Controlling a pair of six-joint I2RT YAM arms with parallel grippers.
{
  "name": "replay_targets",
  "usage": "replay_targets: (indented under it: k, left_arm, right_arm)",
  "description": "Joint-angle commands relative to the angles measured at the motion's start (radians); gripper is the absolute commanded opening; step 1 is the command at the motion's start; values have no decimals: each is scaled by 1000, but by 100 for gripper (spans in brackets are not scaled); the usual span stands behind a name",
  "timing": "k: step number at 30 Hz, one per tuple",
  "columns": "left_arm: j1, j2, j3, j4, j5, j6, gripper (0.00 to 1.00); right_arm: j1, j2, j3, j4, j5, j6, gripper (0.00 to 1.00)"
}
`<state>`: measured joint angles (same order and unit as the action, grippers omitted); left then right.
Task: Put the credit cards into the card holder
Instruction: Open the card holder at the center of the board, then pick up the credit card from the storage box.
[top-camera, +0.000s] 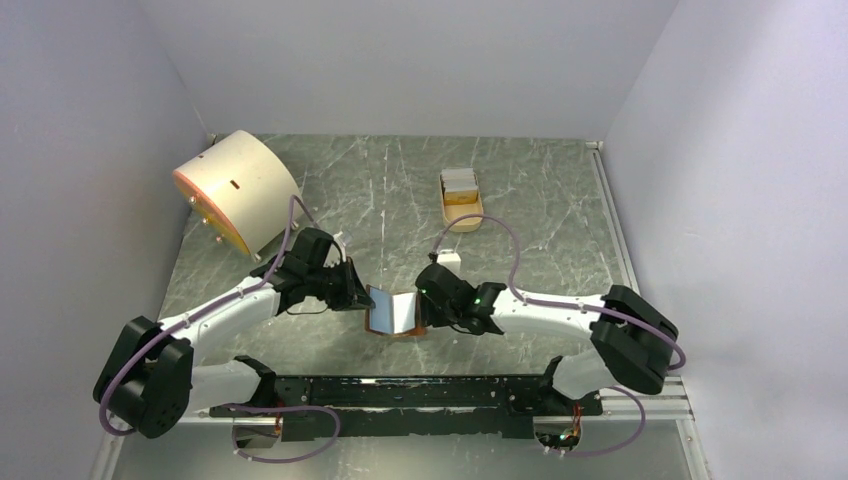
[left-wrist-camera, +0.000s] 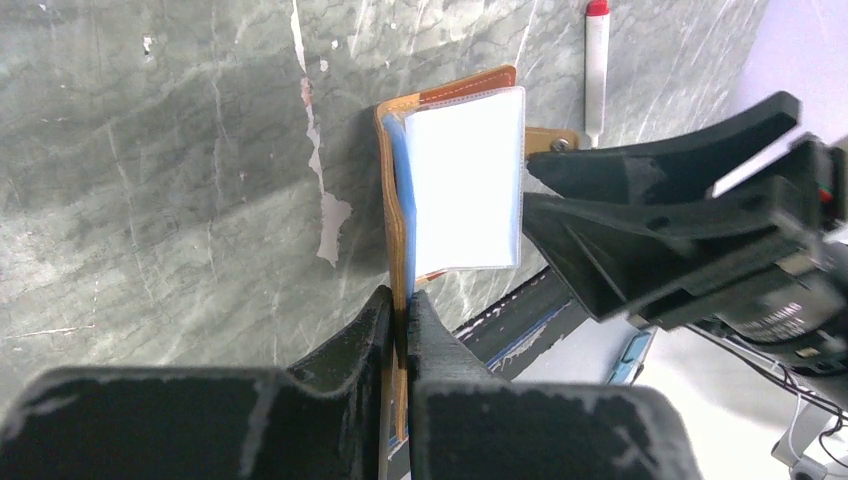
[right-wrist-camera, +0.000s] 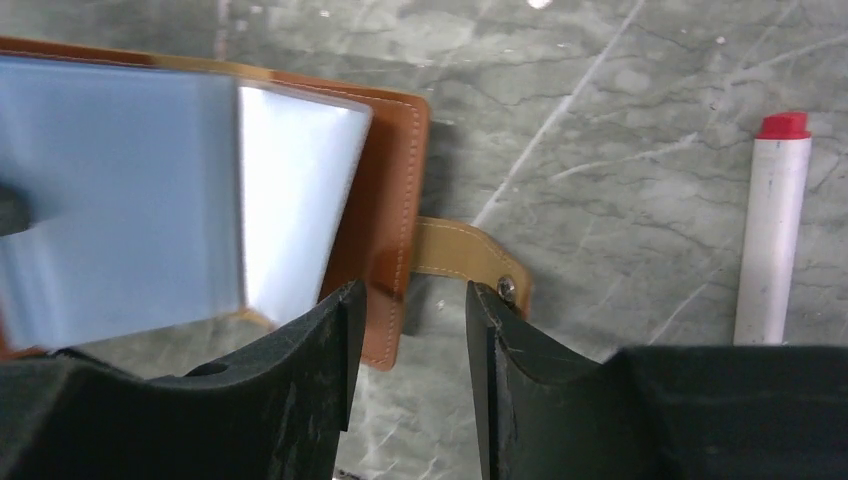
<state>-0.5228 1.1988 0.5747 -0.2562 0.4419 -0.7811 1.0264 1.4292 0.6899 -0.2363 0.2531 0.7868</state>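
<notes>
The brown card holder (top-camera: 395, 312) lies open near the table's front, its light blue clear sleeves facing up. My left gripper (top-camera: 362, 298) is shut on its left cover edge; the left wrist view shows the brown edge pinched between the fingertips (left-wrist-camera: 405, 305) below the sleeves (left-wrist-camera: 465, 180). My right gripper (top-camera: 428, 305) is open, its jaws standing either side of the holder's right edge (right-wrist-camera: 390, 200) and snap tab (right-wrist-camera: 465, 255), holding nothing (right-wrist-camera: 407, 310). White credit cards (top-camera: 460, 182) lie in the tan tray (top-camera: 465, 212) farther back.
A big cream drum (top-camera: 235, 190) lies at the back left. A thin white stick with a red cap (right-wrist-camera: 770, 230) lies just right of the holder and also shows in the left wrist view (left-wrist-camera: 596, 70). Grey walls close in both sides.
</notes>
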Motion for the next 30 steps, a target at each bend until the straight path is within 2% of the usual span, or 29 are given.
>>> replay_targets:
  k: [1, 7, 13, 15, 19, 24, 28, 30]
  left_arm:
    - [-5, 13, 28, -28, -6, 22, 9]
    - [-6, 23, 66, -80, -39, 43, 9]
    - [-6, 46, 102, -113, -29, 78, 9]
    - [-5, 51, 110, -121, -28, 90, 9]
    - [-5, 60, 126, -128, 0, 111, 9]
    - [-6, 39, 143, -164, 11, 133, 9]
    - [-4, 18, 143, -181, 16, 150, 9]
    - [-4, 9, 137, -182, 26, 156, 9]
  right_arm:
    - [-1, -77, 45, 22, -51, -33, 46]
    - [-68, -158, 124, 5, -38, -105, 48]
    - [-295, -156, 192, 56, -71, -293, 51]
    - [-354, -119, 225, 84, -75, -389, 51]
    - [-404, 2, 295, 131, -32, -713, 53]
    - [-530, 201, 498, 54, -57, -921, 61]
    - [-618, 320, 606, 42, -188, -1064, 65]
    - [-647, 347, 605, 74, -273, -1198, 66]
